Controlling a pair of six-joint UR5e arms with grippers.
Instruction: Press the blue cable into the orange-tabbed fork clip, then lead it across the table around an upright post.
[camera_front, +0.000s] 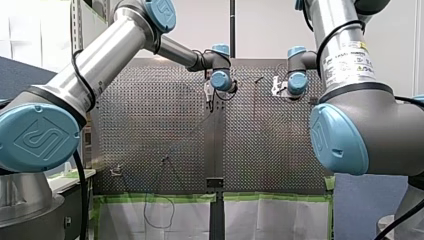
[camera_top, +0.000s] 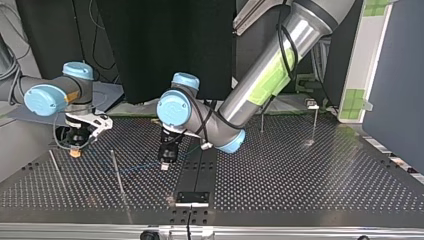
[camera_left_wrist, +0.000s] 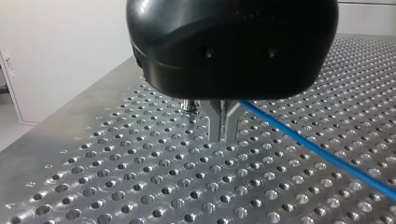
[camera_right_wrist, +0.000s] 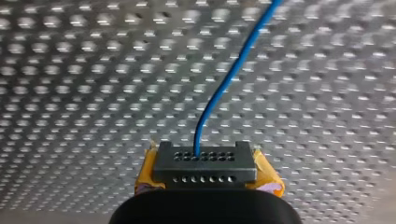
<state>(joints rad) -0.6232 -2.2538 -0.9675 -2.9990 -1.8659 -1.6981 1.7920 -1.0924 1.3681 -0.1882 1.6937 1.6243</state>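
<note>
The blue cable (camera_left_wrist: 317, 151) lies over the perforated table and runs up to the metal fingers (camera_left_wrist: 223, 125) of my left gripper (camera_top: 166, 161), which stand close together just above the plate. The frames do not show whether they pinch the cable or it passes behind them. In the top view the cable (camera_top: 136, 167) stretches faintly between the two grippers. My right gripper (camera_top: 75, 149), with yellow pads (camera_right_wrist: 268, 175), is shut on the cable (camera_right_wrist: 223, 81), which leaves its black tip and curves away over the plate. I cannot make out the orange-tabbed clip.
Thin upright posts stand on the plate: one (camera_top: 117, 172) between the grippers, one (camera_top: 56, 170) near my right gripper, and two (camera_top: 314, 125) at the top view's far right. A black rail (camera_top: 197, 172) runs down the table's middle. A short stud (camera_left_wrist: 190, 106) stands beside my left fingers.
</note>
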